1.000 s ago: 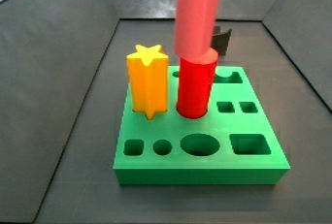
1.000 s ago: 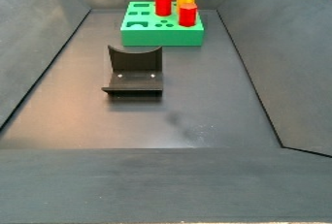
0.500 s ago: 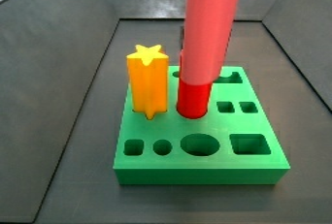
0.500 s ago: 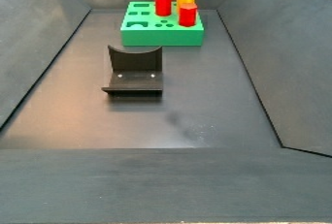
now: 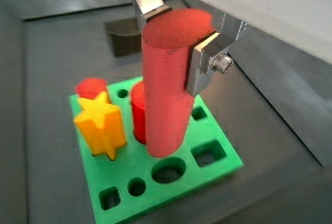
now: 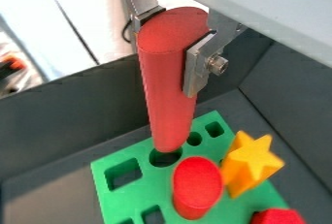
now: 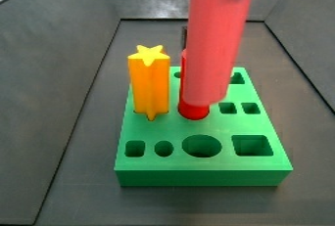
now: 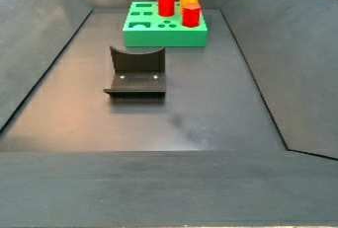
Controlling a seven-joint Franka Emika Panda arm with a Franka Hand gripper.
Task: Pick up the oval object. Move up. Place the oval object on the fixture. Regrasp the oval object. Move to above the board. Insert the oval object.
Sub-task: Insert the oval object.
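Observation:
My gripper (image 5: 178, 36) is shut on the oval object (image 5: 169, 82), a long salmon-red peg that hangs upright over the green board (image 5: 215, 175). It shows the same way in a wrist view (image 6: 169, 78), where the oval object's lower end is at a hole near the board's edge (image 6: 115, 175); I cannot tell whether it is inside. In a side view the oval object (image 7: 214, 44) stands in front of a darker red cylinder (image 7: 194, 111), over the board (image 7: 197, 166). The black fixture (image 8: 136, 72) is on the floor, nearer than the board (image 8: 158, 37), with nothing on it.
A yellow star peg (image 7: 151, 81) stands in the board next to the held peg, also seen in both wrist views (image 5: 101, 123) (image 6: 250, 160). A red round cylinder (image 6: 197, 184) stands in the board close by. Dark sloping walls enclose the floor (image 8: 172, 123).
The oval object has shifted a little right and down in a side view, and a gripper finger has come into view at the top. Nothing else moved.

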